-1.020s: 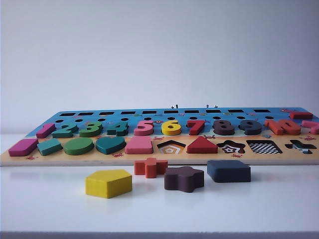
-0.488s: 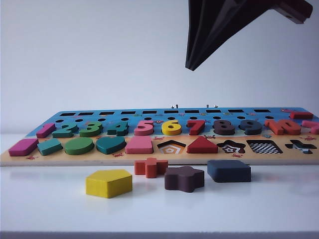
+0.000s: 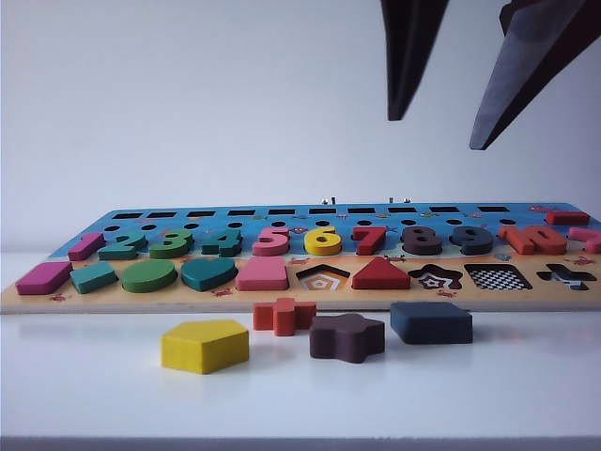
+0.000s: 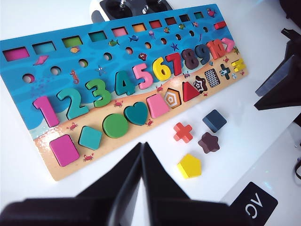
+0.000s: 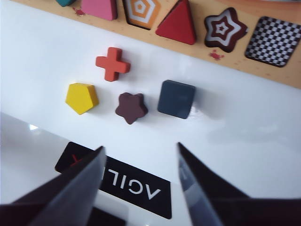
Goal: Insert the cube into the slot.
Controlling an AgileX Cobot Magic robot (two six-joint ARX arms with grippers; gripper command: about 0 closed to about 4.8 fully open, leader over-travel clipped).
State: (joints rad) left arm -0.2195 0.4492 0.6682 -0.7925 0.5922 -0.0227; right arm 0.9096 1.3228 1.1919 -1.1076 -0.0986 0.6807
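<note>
left tool [image 4: 141,162]: jaws together, empty | right tool [image 3: 441,132]: jaws apart, empty, raised

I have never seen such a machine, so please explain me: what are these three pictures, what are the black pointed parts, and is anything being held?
It is a robot with two arms, each ending in two-finger jaws. One picture is from a camera beside the table; the other two are from cameras on the wrists.

The right gripper hangs high above the board with its jaws apart. The left gripper waits to the side, jaws together. Neither holds anything.

On the white table lies a wooden puzzle board. In front of it are four loose blocks: the navy cube, a brown star, an orange cross and a yellow pentagon. The cube's checkered slot is empty.
</note>
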